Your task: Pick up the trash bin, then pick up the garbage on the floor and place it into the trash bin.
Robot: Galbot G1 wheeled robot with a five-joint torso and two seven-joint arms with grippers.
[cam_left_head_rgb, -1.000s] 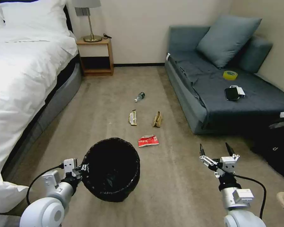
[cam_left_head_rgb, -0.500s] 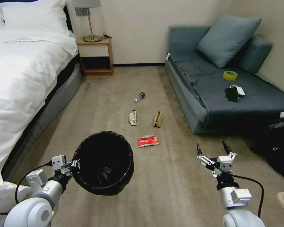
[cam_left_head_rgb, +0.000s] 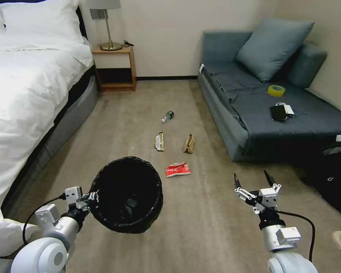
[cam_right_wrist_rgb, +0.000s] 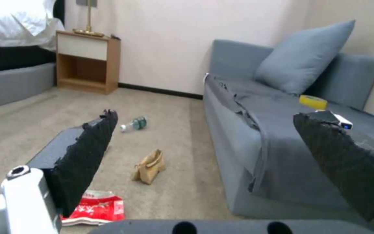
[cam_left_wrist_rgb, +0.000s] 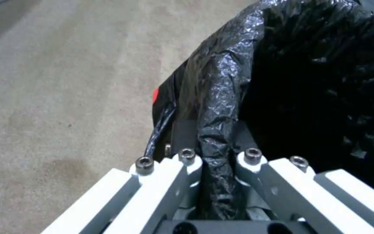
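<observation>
We hold the trash bin (cam_left_head_rgb: 127, 194) by its rim in our clamped left hand (cam_left_head_rgb: 88, 198), mouth tilted toward the garbage (cam_left_head_rgb: 178, 169), right hand (cam_left_head_rgb: 253, 181) spread ready.

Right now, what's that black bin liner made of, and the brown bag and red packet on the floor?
The liner in the trash bin looks like thin glossy plastic: it crinkles and shines where the left gripper pinches the rim. The brown bag looks like matte paper, creased and folded. The red-and-white packet seems to be shiny printed plastic film, though that is less certain.
</observation>
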